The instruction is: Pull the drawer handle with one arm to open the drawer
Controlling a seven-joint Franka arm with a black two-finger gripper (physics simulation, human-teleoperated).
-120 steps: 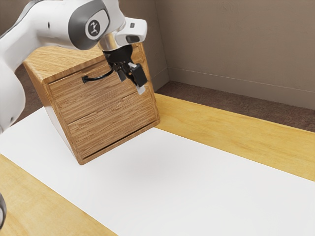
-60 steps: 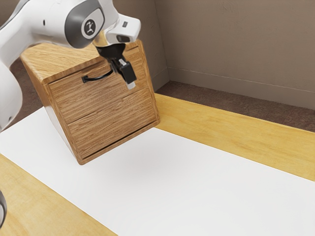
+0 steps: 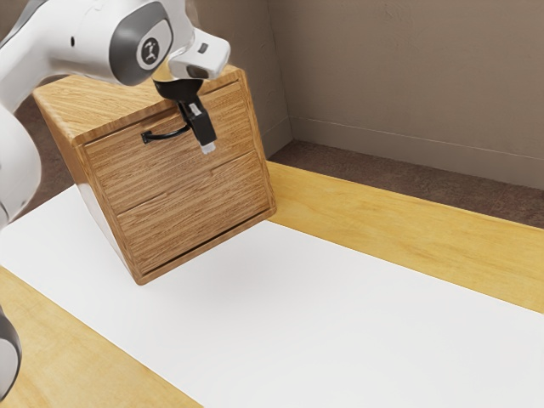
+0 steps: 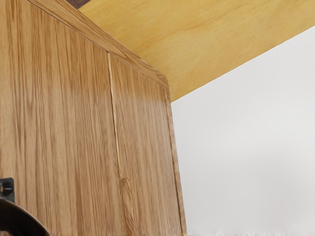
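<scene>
The cabinet is warm honey-brown wood, with bold streaky grain running across its drawer fronts, and its curved handle is black. The arm is glossy white with grey joint caps, and the end effector is black. The bench is a paler golden wood with faint grain, and the sheet on it is plain white. The wall is dull taupe, the floor dark mottled brown.

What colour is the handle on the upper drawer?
Black. The drawer handle shows best in the exterior view.
</scene>
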